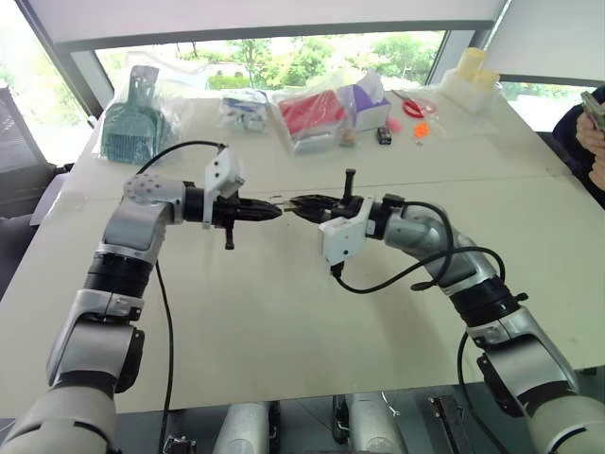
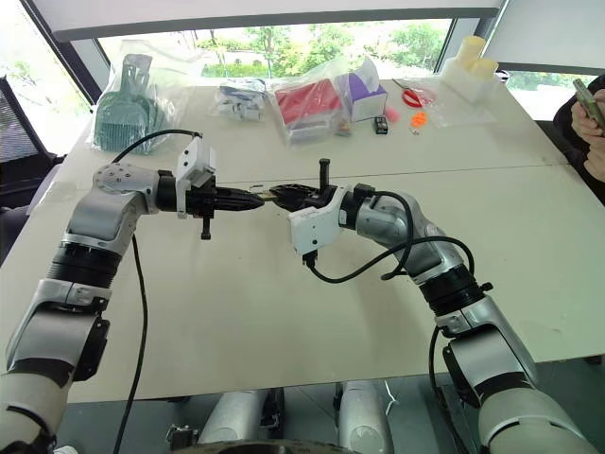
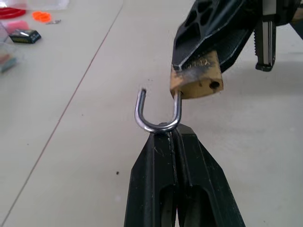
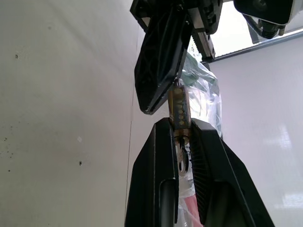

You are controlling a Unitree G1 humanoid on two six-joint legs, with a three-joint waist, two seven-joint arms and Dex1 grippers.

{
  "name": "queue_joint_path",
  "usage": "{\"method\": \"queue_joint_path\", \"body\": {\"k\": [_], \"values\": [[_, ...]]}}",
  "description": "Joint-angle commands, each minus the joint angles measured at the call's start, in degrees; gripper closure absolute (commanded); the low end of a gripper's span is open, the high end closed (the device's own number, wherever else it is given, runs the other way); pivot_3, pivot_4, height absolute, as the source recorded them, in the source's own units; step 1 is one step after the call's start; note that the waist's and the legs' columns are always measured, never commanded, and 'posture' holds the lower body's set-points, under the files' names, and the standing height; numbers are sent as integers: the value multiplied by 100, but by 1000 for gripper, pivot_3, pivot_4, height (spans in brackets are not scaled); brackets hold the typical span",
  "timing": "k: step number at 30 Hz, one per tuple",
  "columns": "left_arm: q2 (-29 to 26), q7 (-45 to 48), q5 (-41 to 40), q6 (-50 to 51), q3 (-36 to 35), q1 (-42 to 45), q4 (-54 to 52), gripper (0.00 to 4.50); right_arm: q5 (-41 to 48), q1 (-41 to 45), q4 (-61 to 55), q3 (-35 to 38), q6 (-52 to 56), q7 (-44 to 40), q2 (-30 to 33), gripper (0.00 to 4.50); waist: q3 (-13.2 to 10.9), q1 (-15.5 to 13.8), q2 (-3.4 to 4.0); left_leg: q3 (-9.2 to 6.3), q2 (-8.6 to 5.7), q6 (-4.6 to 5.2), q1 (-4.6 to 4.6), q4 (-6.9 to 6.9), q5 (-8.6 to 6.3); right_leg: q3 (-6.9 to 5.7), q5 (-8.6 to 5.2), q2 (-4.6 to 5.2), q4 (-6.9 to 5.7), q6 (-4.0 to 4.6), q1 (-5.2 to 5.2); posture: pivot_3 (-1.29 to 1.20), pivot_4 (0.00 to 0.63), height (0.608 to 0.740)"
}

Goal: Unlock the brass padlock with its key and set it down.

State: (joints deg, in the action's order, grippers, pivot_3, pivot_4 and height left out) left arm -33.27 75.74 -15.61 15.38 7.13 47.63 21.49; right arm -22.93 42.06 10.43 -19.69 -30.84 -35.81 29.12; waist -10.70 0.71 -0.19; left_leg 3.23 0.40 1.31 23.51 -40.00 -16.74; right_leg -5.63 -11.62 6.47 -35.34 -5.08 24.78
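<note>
Above the middle of the table, the brass padlock (image 3: 196,78) hangs between my two grippers. The right gripper (image 4: 181,126) is shut on its yellowish body. My left gripper (image 3: 173,132) is shut, its tips at the bend of the thin silver shackle (image 3: 158,118). One leg of the shackle is out of the body, its free end in the air. A small silvery key (image 4: 182,158) sticks out of the body's other end, between the right fingers. In the head views the two grippers meet tip to tip, left gripper (image 1: 272,212) and right gripper (image 1: 297,204).
At the table's far side lie a bagged green dustpan (image 1: 132,118), a bagged red item (image 1: 312,113), a small black item (image 1: 384,135), red scissors (image 1: 413,106) and an orange piece (image 1: 421,130). A person's hands (image 1: 591,132) show at the right edge.
</note>
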Motion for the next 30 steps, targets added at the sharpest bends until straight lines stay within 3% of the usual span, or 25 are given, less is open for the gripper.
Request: {"method": "queue_joint_path", "body": {"k": [1, 7, 11, 20, 21, 23, 28, 30], "values": [[-68, -2, -76, -83, -183, 57, -96, 4459, 73, 97, -200, 93, -20, 53, -12, 4500, 0, 0, 0, 0, 0, 0, 0, 0, 0, 0, 0, 0, 0, 0, 0, 0, 150, 740], [-458, -11, 11, -64, -201, -462, -418, 4459, -73, -22, 135, -3, -77, 114, 17, 4500, 0, 12, 0, 0, 2, 0, -3, 1, 0, 1, 0, 0, -2, 0, 0, 0, 150, 740], [-701, -268, -19, 83, -351, -900, -660, 4459, -517, 109, 969, -187, -286, 482, -37, 4500, 0, 7, 0, 1, 2, 0, -3, 1, 0, 1, 0, 0, -3, 1, 0, 0, 150, 740], [-763, -809, -170, 521, -574, -1683, -1734, 4459, -1111, 522, 2554, -654, -679, 1128, -296, 4500, 0, 27, 1, 2, 1, -32, -4, 1, 19, 6, 0, 1, -3, 1, 1, 0, 150, 740], [-761, -871, -193, 584, -597, -1781, -1860, 4500, -1110, 556, 2645, -677, -706, 1137, -317, 3540, 0, 28, 1, 3, 2, -34, -5, 3, 19, 6, 0, 1, -3, 1, 1, 0, 150, 740], [-776, -950, -241, 674, -620, -1911, -2045, 4500, -1078, 592, 2693, -693, -760, 1091, -323, 2749, -1, 30, 2, 2, 3, -35, -6, 5, 20, 7, 0, 0, -4, 1, 1, 0, 150, 740], [-827, -1049, -333, 860, -659, -2078, -2370, 4500, -872, 422, 2307, -690, -821, 614, -133, 37, 0, 8, 1, 2, 3, -33, -6, 4, 19, 7, 0, 0, -5, 1, 0, 0, 150, 740], [-845, -1058, -385, 942, -683, -2079, -2447, 4500, -650, 263, 1945, -629, -718, 300, 4, 37, 0, -7, 1, 0, 3, -32, -7, 4, 18, 7, 0, 0, -4, 1, 0, 0, 150, 740]]}}
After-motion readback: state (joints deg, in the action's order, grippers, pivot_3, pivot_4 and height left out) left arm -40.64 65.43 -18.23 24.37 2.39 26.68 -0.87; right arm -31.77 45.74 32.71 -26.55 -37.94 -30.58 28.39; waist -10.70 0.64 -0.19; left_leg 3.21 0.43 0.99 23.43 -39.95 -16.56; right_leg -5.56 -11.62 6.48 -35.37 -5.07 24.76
